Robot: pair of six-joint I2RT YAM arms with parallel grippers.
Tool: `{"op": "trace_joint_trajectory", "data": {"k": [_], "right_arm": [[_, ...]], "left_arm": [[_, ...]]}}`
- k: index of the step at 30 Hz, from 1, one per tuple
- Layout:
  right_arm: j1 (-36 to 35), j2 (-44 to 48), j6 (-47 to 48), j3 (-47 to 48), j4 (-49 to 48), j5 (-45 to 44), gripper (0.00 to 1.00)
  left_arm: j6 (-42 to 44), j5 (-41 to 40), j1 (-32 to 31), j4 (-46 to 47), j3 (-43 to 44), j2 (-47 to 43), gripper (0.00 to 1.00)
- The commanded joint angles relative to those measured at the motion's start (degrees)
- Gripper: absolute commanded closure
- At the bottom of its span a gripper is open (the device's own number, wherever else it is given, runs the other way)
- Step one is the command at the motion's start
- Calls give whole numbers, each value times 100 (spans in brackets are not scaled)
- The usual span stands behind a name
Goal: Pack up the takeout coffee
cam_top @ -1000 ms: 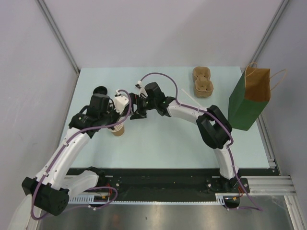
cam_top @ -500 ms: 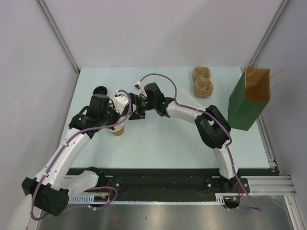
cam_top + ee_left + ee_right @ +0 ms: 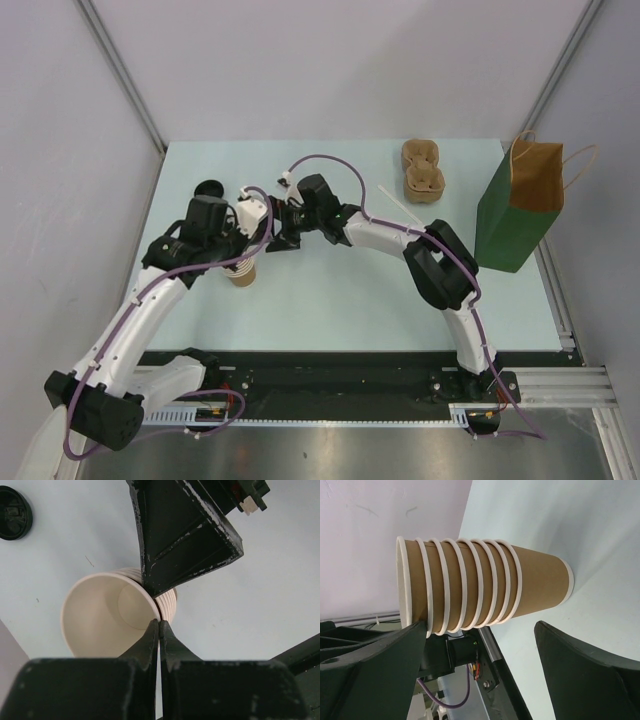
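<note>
Pale-blue table [image 3: 350, 300], black lid [image 3: 209, 188] flat, cup stack [image 3: 243, 274] upright, mouths up

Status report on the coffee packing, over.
Left gripper shut on rim of stack of brown paper cups. Right gripper open, close to that stack. Round black plastic lid lies apart; no lidded cup seen. Green paper bag upright, far right.

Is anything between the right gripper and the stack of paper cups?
Nothing visible. The right gripper is open, and the cup stack shows unobstructed between its fingers. The left gripper pinches the stack's top rim from the other side.
</note>
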State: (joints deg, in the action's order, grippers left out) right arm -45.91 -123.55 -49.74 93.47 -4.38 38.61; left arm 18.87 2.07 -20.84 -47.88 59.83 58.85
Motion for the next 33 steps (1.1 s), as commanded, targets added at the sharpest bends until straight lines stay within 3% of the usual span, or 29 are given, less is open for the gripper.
{"op": "trace_joint_trajectory", "data": {"k": [1,20,33], "right_arm": [[-76,-161,175,250,166,-187,6],[-76,-29,412,400,324,-178,5],[-102,182,394,470,113,94,2]], "left_arm": [[-112,31,-43,200,503,-110,100],[371,-523,-43,-266,1724,-58,100],[293,-426,-34,-398,2331,162,100]]}}
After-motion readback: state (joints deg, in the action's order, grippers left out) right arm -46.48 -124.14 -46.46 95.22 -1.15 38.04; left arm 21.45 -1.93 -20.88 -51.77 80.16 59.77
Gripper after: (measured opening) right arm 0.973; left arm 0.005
